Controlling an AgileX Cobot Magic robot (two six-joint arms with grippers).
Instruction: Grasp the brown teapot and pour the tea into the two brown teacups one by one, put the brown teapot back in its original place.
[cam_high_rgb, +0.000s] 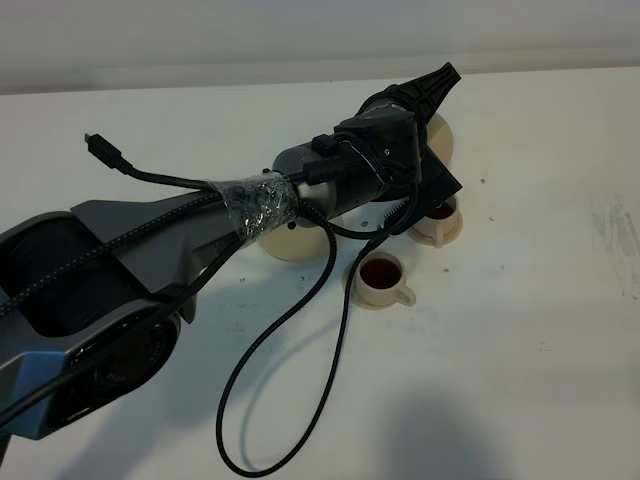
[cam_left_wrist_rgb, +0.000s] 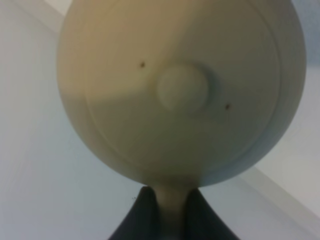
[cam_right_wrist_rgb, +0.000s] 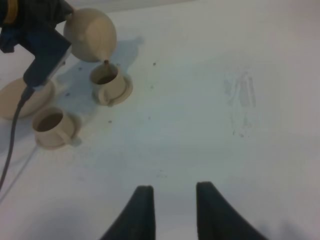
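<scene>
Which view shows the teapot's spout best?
The right wrist view: the spout points down over a cup. The left wrist view shows only lid and handle; in the high view the arm hides it.

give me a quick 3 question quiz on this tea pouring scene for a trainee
1. True or false: the left claw is shut on the handle of the teapot.
2. Fill in: seen from the high camera, the near teacup already holds ____.
3. The teapot's spout is over: A) the far teacup, B) the near teacup.

Key: 1 true; 2 tea; 3 A.
</scene>
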